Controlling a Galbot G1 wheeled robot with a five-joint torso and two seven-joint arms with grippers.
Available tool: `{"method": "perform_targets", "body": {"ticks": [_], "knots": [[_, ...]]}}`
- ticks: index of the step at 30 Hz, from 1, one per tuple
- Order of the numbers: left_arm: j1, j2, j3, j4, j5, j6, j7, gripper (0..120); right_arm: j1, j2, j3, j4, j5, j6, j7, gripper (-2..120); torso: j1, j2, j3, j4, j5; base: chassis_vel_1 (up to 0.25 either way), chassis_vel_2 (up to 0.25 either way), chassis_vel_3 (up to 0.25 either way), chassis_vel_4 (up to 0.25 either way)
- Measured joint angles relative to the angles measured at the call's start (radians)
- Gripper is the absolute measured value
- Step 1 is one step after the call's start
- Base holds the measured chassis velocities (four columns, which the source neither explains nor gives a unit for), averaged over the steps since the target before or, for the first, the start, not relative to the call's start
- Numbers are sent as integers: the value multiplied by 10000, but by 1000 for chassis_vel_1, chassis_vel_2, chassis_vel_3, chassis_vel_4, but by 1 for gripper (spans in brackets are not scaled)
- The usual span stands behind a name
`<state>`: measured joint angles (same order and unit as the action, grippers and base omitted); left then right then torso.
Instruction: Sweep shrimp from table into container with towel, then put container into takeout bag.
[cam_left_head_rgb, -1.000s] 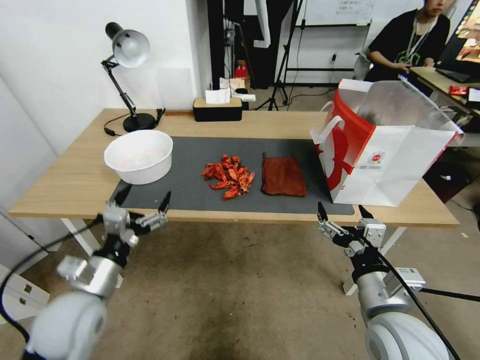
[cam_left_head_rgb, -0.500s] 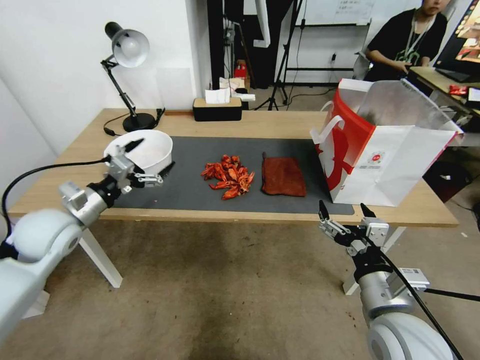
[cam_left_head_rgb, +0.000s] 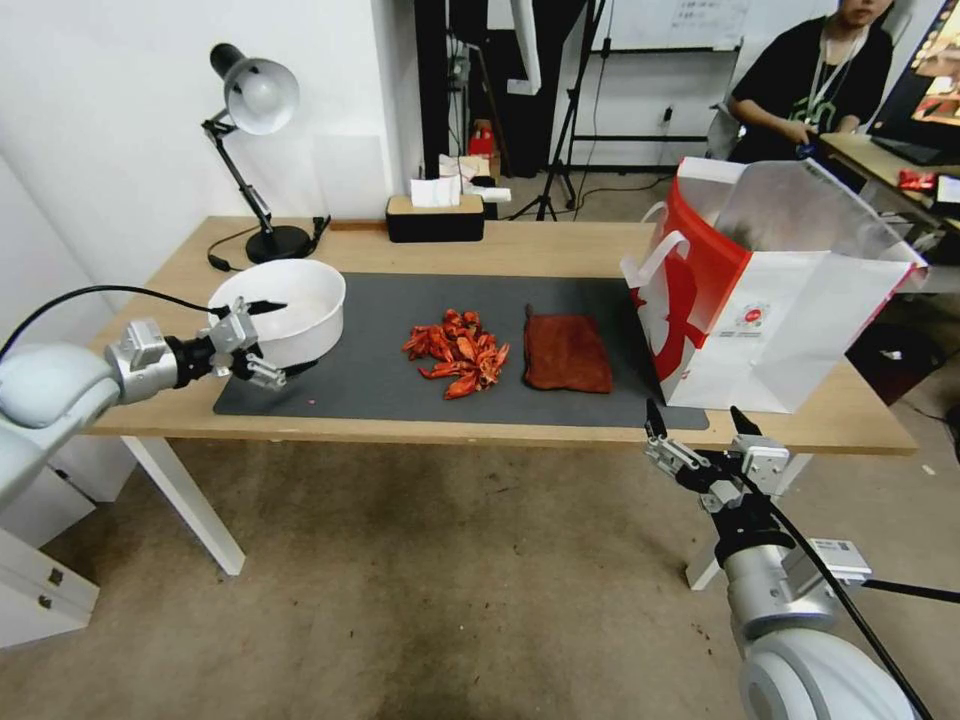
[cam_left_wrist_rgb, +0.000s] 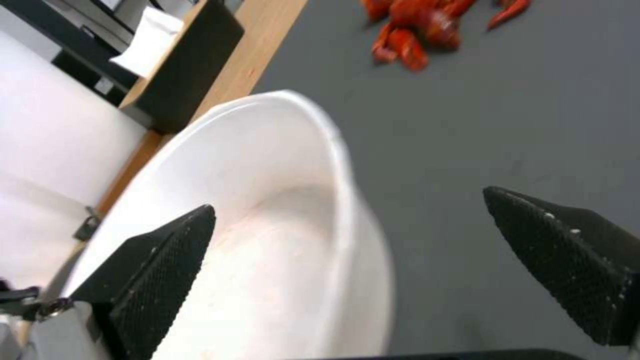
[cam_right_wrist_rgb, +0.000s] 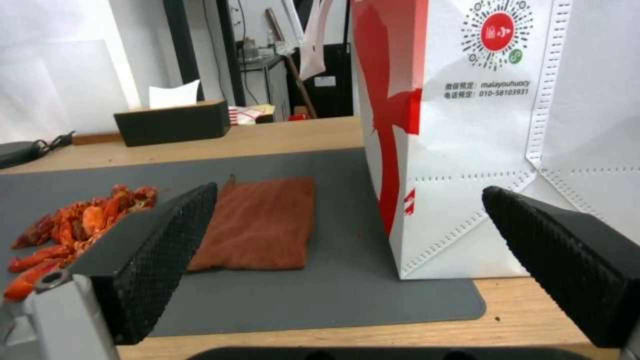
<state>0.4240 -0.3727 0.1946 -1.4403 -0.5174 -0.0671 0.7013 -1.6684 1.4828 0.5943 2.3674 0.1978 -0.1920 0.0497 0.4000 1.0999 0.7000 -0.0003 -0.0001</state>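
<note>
The white container stands at the left end of the dark mat on the table. My left gripper is open and straddles its near wall; in the left wrist view one finger is over the container's inside and the other over the mat. The shrimp lie piled mid-mat, with the rust-brown towel flat beside them. The takeout bag stands open at the right. My right gripper is open just in front of the table's front edge.
A desk lamp and a black tissue box stand along the table's back edge. The bag overhangs the mat's right end. Bare wood runs to the left of the container. A person sits at another desk far back right.
My left arm reached forward from in front of the table's front edge and swung left, bringing its open gripper onto the container's near wall. The right gripper has barely shifted.
</note>
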Motion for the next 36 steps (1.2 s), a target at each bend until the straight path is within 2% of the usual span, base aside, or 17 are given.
{"method": "perform_targets", "body": {"ticks": [1, 2, 3, 5, 6, 8, 9, 10, 15, 16, 17, 20, 21, 24, 36], "knots": [[-504, 18, 434, 165, 52, 93, 64, 100, 1, 6, 0, 7, -2, 0, 0, 100, 0, 0, 0, 0, 2, 0, 0, 0, 0], [-786, 18, 685, 279, 72, 136, 105, 100, 3, 10, 0, 7, -3, 2, 0, 100, 0, 1, 0, 1, 1, 0, 0, 0, 0], [-786, 18, 685, 279, 72, 136, 105, 100, 3, 10, 0, 7, -3, 2, 0, 100, 0, 1, 0, 1, 1, 0, 0, 0, 0], [-1424, 11, 1268, 458, 104, 369, 310, 100, 2, 16, 1, 8, -3, 12, 0, 100, 0, 1, 0, 3, -1, 0, 0, 0, 0], [-1424, 11, 1268, 458, 104, 369, 310, 100, 2, 16, 1, 8, -3, 12, 0, 100, 0, 1, 0, 3, -1, 0, 0, 0, 0], [-1793, 24, 1637, 579, 292, 646, 715, 96, -7, 6, 44, 9, -3, 30, 3, 100, 0, 1, 0, 1, -1, 0, 0, 0, 0], [-1948, 28, 1796, 705, 502, 731, 947, 89, -12, -11, 70, 26, 2, 34, 8, 100, 0, 1, 0, 3, 0, 0, 0, 0, 0], [-2060, 30, 1917, 787, 584, 759, 1024, 88, -12, -25, 81, 40, 7, 37, 9, 100, 0, 1, 0, 5, 0, 0, 0, 0, 0], [-2442, 19, 2301, 1035, 762, 774, 1131, 82, 7, -27, 86, 54, 15, 40, 10, 100, 0, 1, 0, 5, 0, 0, 0, 0, 0], [-2605, 1, 2460, 1108, 809, 781, 1195, 77, 17, -18, 75, 54, 16, 40, 10, 100, 0, 1, 0, 4, -1, 0, 0, 0, 0], [-2605, 1, 2460, 1108, 809, 781, 1195, 77, 17, -18, 75, 54, 16, 40, 10, 100, 0, 1, 0, 4, -1, 0, 0, 0, 0], [-3095, -13, 2952, 1262, 881, 820, 1305, 63, 20, -7, 60, 55, 16, 40, 10, 100, 0, 1, 0, 2, 0, 0, 0, 0, 0], [-3095, -13, 2952, 1262, 881, 820, 1305, 63, 20, -7, 60, 55, 16, 40, 10, 100, 0, 1, 0, 2, 0, 0, 0, 0, 0], [-3448, -32, 3372, 1302, 995, 840, 1401, 53, 18, -5, 67, 48, 24, 49, 12, 100, 0, 1, 0, 3, 0, 0, 0, 0, 0], [-4223, -223, 4292, 1346, 1243, 961, 1611, 41, 19, 12, 77, 10, 40, 87, 24, 100, 1, 1, 0, 1, 0, 0, 0, 0, 0]]}}
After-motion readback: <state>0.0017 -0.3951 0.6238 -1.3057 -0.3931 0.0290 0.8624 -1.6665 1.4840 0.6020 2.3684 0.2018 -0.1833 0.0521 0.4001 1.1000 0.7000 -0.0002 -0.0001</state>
